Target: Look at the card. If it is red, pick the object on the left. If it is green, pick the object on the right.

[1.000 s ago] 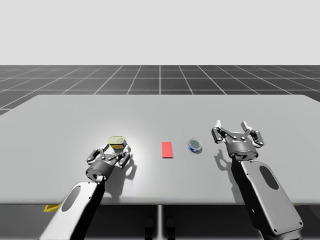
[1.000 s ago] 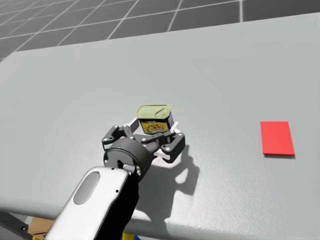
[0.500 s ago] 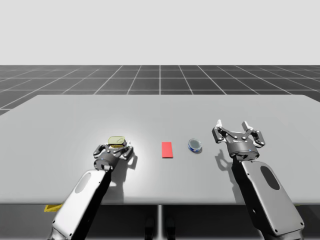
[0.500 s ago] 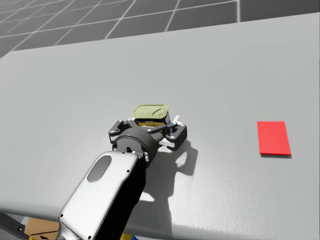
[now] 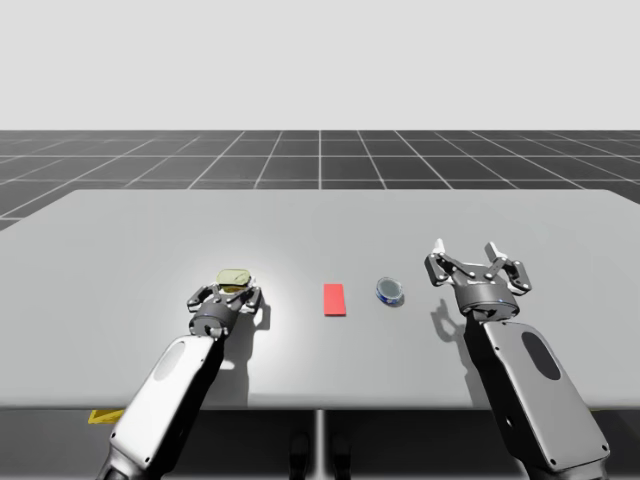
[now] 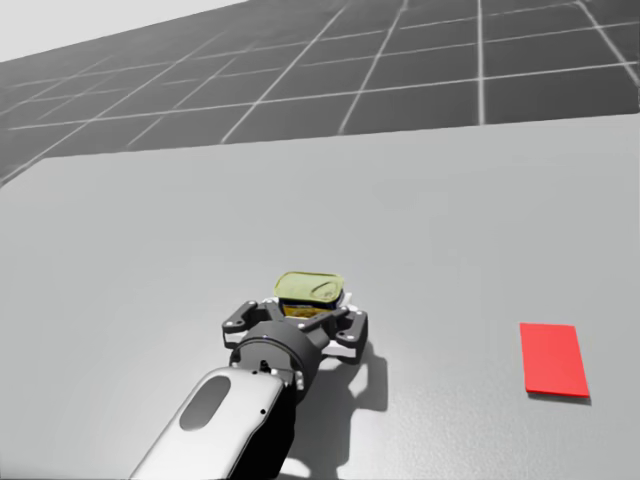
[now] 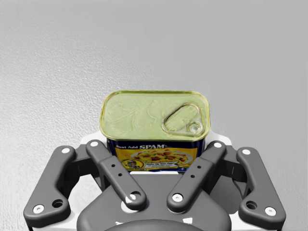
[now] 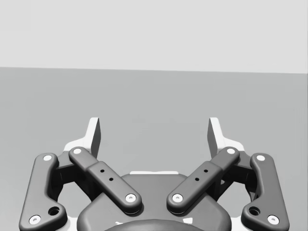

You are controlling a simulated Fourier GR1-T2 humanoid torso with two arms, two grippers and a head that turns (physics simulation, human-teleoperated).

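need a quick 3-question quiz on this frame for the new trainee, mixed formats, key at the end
1. True or false: the card on the table is green.
2. What is my left gripper shut on? A) a mug B) the rectangular yellow-topped can C) a bottle
3. Fill in: my right gripper is ___, with nothing between its fingers.
Key: 1 false, it is red; 2 B; 3 open.

Tin [image 7: 155,115]: dull golden metal lid, glossy printed sides. Under the tin, matt grey table [image 7: 48,57], finely grained. Around the tin, matt dark left gripper [image 7: 155,144], shiny rivets.
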